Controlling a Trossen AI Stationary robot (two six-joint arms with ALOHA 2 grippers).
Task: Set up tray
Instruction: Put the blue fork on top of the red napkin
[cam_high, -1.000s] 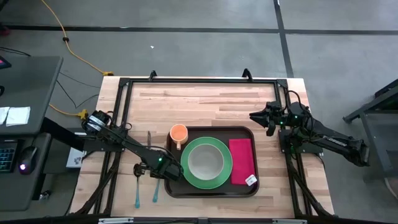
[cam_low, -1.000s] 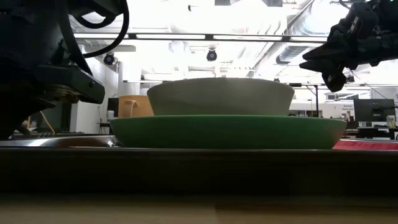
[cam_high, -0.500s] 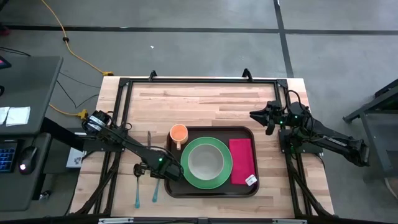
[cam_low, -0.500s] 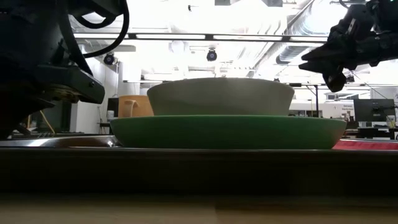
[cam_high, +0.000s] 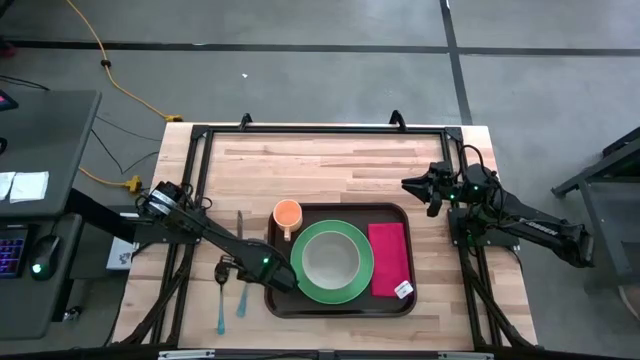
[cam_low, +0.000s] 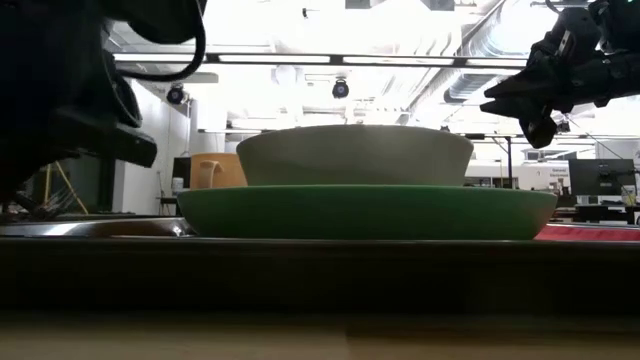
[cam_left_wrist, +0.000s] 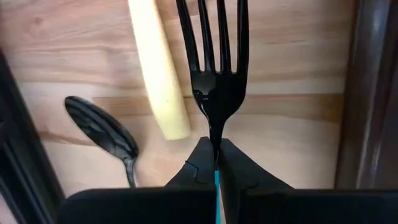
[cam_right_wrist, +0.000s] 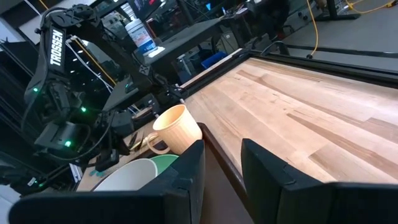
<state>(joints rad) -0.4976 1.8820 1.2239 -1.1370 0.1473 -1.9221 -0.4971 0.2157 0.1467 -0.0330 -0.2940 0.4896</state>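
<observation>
The dark-brown tray (cam_high: 340, 209) lies on the wooden table and carries a green plate (cam_high: 333, 263) with a pale bowl (cam_low: 355, 155) in it, a red-pink napkin (cam_high: 388, 258) and an orange cup (cam_high: 287, 213). Just left of the tray, my left gripper (cam_high: 250, 272) points down, shut on a fork (cam_left_wrist: 214, 56) with black tines and a teal handle (cam_high: 241, 302). A spoon (cam_high: 220, 298) with a black bowl (cam_left_wrist: 102, 127) lies on the wood beside it. Over the table's right edge my right gripper (cam_high: 410, 186) is open and holds nothing. My left gripper pinches the fork's narrow black neck (cam_left_wrist: 216, 127), just behind the tines, between its two fingertips. The fingers come from above, slanting steeply down. The tines stick out past the fingertips and the teal handle trails toward the near edge. I cannot tell whether its end rests on the table.
A pale cream stick-like utensil (cam_left_wrist: 158, 68) lies on the wood next to the fork's tines. The black frame rail (cam_high: 195, 190) runs along the table's left side. The far half of the table (cam_high: 330, 160) is bare wood.
My left gripper has risen a little with the fork in its fingers. The fork's teal handle has swung toward the table's left, closer to the spoon. The spoon and the things on the tray have stayed put.
</observation>
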